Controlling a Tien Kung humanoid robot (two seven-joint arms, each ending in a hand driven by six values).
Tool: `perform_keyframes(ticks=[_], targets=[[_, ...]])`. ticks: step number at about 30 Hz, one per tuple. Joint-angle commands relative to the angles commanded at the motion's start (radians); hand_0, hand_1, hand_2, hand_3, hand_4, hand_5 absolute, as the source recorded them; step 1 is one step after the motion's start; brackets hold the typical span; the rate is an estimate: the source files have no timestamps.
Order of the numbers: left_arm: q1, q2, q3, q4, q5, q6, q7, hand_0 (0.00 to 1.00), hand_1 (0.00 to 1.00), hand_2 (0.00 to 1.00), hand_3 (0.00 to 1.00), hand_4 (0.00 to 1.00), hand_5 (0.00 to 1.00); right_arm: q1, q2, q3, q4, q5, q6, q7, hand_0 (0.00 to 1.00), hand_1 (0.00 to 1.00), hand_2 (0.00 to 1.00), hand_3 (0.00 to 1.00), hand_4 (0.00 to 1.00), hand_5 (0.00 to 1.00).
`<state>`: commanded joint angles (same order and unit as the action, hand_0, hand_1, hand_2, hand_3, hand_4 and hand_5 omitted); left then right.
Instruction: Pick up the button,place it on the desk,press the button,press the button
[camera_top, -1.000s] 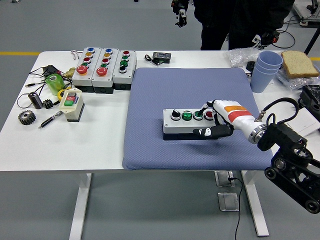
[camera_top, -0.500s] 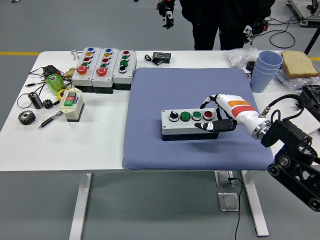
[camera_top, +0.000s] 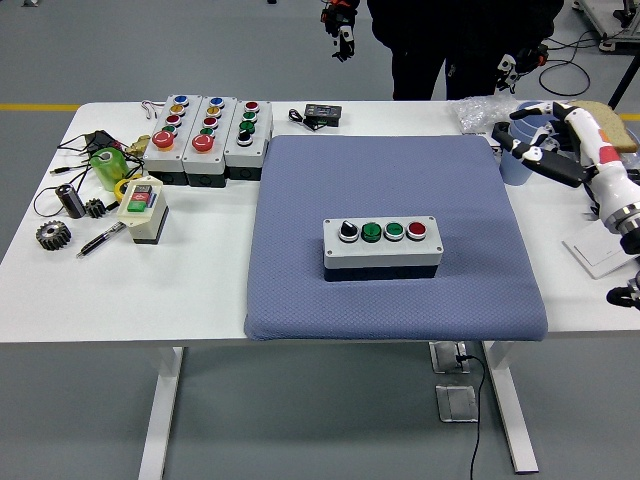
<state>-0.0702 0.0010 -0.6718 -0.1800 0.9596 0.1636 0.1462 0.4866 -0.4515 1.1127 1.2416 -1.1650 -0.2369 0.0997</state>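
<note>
A grey button box (camera_top: 382, 247) sits flat in the middle of a blue mat (camera_top: 300, 290) on the white table (camera_top: 100, 290). On its top there is a row of four knobs: a black and white one (camera_top: 348, 231) on the left, then two green buttons (camera_top: 372, 232), and a red button (camera_top: 416, 230) on the right. Nothing is touching the box.

The right hand (camera_top: 545, 140) is up at the far right side of the table, well away from the box. Its fingers (camera_top: 515, 136) are spread a little and point to the left. They hold nothing. The hand hangs in front of a stack of light blue cups (camera_top: 515, 170). A slice of bread (camera_top: 625, 130) peeks out behind the wrist.

On the far left of the table stand three more button boxes (camera_top: 210, 135) side by side. Near them, toward the left edge, are a small cream box with a green and a red button (camera_top: 143, 208), a green roll of tape (camera_top: 108, 165), a dark gear (camera_top: 53, 235), and a pen (camera_top: 100, 240). A small black gadget (camera_top: 322, 114) lies at the far edge, just past the mat.

A person in dark clothes (camera_top: 455, 45) stands at the far side of the table.
</note>
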Motion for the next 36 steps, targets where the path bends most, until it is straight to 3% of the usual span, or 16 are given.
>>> perform_keyframes(ticks=[1,2,11,21,36], targets=[[0.001,-0.001,-0.002,0.000,0.003,0.000,0.000,0.621,0.655,0.672,0.591,0.339,0.643,-0.010,-0.002,0.015,-0.017,0.039,0.015,-0.007,0.569,0.567,0.622,0.738,0.913,0.546],[0.002,-0.001,-0.003,0.000,0.004,0.000,0.000,0.621,0.656,0.672,0.591,0.339,0.643,-0.015,-0.003,0.023,-0.025,0.078,0.022,-0.011,0.688,0.649,0.691,0.718,0.888,0.552],[0.006,-0.001,-0.009,0.000,0.016,0.001,0.002,0.621,0.656,0.672,0.591,0.340,0.645,-0.090,-0.016,0.046,-0.101,0.461,0.034,-0.047,0.703,0.663,0.705,0.705,0.845,0.538],[0.008,-0.001,-0.011,0.000,0.030,-0.001,0.006,0.622,0.656,0.675,0.591,0.337,0.645,-0.146,-0.022,0.058,-0.083,0.871,0.095,-0.065,0.710,0.671,0.705,0.690,0.848,0.514],[0.000,0.001,0.011,0.000,0.006,-0.001,0.000,0.623,0.657,0.676,0.592,0.336,0.646,-0.168,-0.020,0.083,-0.067,0.919,0.095,-0.080,0.702,0.645,0.674,0.662,0.821,0.502]])
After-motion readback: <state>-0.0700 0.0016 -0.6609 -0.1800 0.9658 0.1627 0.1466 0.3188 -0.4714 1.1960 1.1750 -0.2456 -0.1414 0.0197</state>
